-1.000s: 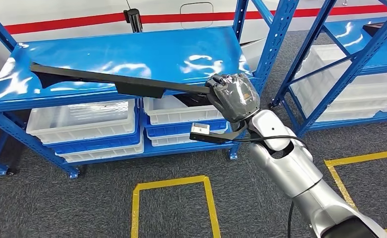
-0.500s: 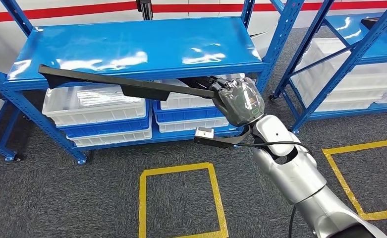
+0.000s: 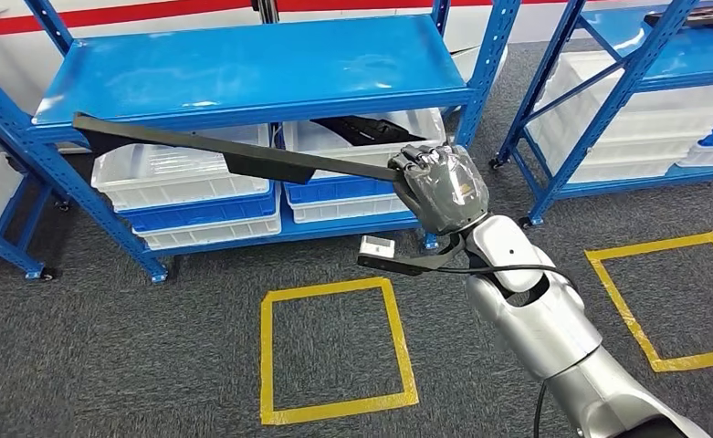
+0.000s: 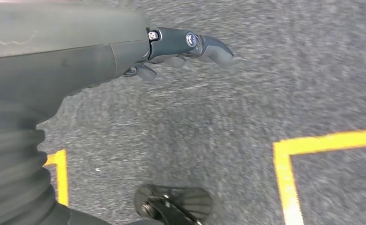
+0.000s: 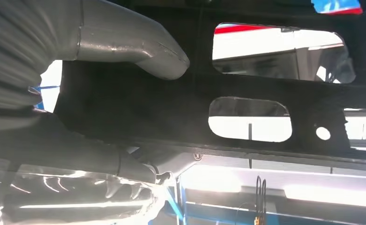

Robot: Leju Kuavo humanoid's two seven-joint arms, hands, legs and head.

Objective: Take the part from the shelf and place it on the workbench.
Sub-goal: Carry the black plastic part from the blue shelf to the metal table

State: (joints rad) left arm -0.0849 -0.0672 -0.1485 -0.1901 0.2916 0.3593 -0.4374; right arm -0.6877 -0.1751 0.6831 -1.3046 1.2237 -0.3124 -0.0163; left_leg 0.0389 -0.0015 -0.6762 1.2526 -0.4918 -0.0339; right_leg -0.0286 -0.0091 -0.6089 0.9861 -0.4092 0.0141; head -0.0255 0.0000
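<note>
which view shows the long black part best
The head view: the whole black part spans from the right hand out past the blue shelf. The right wrist view shows a close stretch with cutouts; the left wrist view shows carpet.

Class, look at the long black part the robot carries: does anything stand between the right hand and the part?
No. The right hand already grips the long black part at one end, its thumb pressed on it. The workbench cannot be seen here.
</note>
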